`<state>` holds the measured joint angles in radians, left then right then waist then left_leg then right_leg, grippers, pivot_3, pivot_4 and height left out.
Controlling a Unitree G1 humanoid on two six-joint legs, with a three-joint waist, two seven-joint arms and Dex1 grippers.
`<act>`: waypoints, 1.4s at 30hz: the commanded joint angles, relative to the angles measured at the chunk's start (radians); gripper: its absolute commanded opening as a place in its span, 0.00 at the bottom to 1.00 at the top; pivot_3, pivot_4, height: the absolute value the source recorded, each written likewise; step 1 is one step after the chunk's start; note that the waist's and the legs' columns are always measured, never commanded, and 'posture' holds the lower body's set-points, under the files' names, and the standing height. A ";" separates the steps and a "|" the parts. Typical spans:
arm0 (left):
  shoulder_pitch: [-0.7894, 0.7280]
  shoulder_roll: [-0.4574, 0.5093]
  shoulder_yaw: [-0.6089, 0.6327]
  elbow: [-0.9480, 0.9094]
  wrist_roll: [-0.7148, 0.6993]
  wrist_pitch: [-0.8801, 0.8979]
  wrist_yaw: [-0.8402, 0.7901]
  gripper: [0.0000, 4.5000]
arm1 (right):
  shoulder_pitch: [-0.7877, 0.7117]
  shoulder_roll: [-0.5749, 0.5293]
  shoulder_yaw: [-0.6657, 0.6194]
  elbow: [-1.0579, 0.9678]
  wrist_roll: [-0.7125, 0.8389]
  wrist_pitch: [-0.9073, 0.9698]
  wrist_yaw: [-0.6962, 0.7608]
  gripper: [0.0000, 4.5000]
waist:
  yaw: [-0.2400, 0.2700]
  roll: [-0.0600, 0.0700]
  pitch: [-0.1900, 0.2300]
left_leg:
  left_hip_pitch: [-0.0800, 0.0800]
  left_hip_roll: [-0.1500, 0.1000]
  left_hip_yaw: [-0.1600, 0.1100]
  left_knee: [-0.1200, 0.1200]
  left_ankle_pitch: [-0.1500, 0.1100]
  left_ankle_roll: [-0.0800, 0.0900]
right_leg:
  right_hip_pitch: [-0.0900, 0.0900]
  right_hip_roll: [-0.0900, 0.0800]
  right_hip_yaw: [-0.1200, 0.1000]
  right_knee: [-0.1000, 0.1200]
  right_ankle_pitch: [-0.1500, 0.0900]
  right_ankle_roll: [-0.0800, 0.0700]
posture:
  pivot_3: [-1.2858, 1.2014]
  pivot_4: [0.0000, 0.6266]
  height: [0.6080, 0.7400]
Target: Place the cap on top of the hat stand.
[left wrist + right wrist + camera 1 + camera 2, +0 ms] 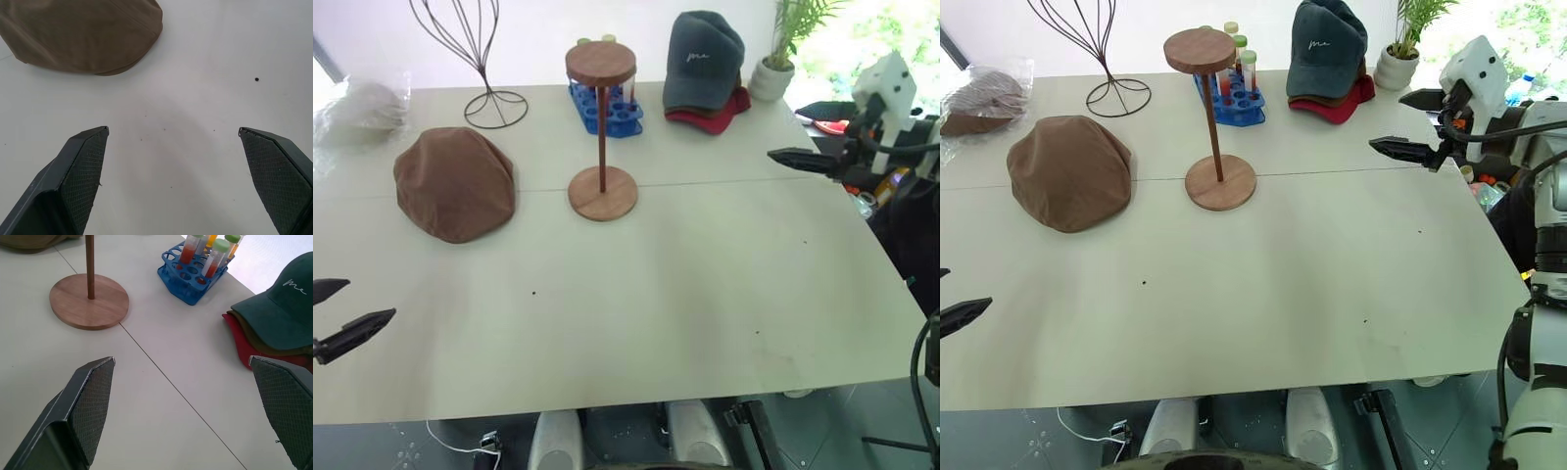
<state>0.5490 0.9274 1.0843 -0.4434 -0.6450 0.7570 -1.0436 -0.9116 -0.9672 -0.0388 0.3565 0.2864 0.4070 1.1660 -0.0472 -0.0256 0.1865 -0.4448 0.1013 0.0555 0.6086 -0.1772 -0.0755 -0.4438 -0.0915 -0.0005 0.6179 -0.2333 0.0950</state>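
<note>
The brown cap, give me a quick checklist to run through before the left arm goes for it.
1. Cap free to grasp: ok, lies flat on the table, nothing on it.
2. Left gripper ready: ok, jaws open and empty, short of the cap.
3. Hat stand upright, top disc bare: ok.
4. Room between cap and stand: ok, they stand apart.
5. Right gripper out of the way: ok, open, empty, over the table's right side.
6. Clutter near the stand: ok, blue tube rack and stacked caps sit behind it, wire stand behind the cap.
</note>
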 commanded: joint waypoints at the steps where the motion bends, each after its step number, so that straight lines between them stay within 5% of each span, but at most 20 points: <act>1: 0.002 -0.007 0.042 -0.014 0.002 -0.018 -0.007 0.99 | -0.028 -0.009 -0.027 -0.012 0.000 -0.019 0.005 1.00 | 0.000 0.000 0.000 | 0.000 0.000 0.000 0.001 0.000 -0.001 | 0.000 0.000 0.000 0.000 0.000 0.000 | 0.52 0.24 0.91; 15: -0.057 0.011 0.008 0.012 0.021 -0.033 0.006 0.99 | -0.020 -0.009 -0.040 -0.036 0.016 -0.004 0.009 1.00 | 0.001 0.000 0.000 | 0.001 0.000 0.000 0.003 0.000 0.000 | 0.001 0.000 0.000 0.003 0.000 0.000 | 0.52 0.24 0.91; 24: -0.172 0.031 -0.117 -0.096 0.130 -0.109 0.140 0.99 | -0.086 -0.011 -0.030 -0.162 0.134 0.241 0.072 1.00 | 0.002 0.000 0.000 | 0.001 0.000 -0.001 0.004 0.000 0.000 | 0.001 0.000 0.001 0.007 0.000 0.000 | 0.52 0.24 0.91; 34: -0.392 0.086 -0.647 -0.171 0.575 -0.236 0.508 0.99 | -0.262 0.039 -0.063 -0.428 0.448 0.775 0.011 1.00 | 0.007 0.002 0.000 | 0.001 0.000 -0.002 0.005 0.000 0.000 | 0.000 0.001 0.001 0.011 0.000 0.001 | 0.52 0.24 0.91; 42: -0.565 0.101 -1.060 0.045 0.955 -0.384 0.615 0.99 | -0.337 0.108 -0.109 -0.481 0.588 0.942 -0.112 1.00 | 0.008 0.001 0.000 | 0.000 0.000 -0.002 0.004 0.001 0.001 | -0.002 0.002 0.001 0.013 0.000 0.001 | 0.52 0.24 0.91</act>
<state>0.0151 1.0331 0.0480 -0.4225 0.2413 0.4035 -0.4576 -1.2089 -0.8549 -0.1039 -0.0917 0.8380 1.3309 1.0729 -0.0388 -0.0242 0.1865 -0.4446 0.1017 0.0533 0.6129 -0.1767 -0.0747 -0.4461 -0.0899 0.0007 0.6304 -0.2335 0.0959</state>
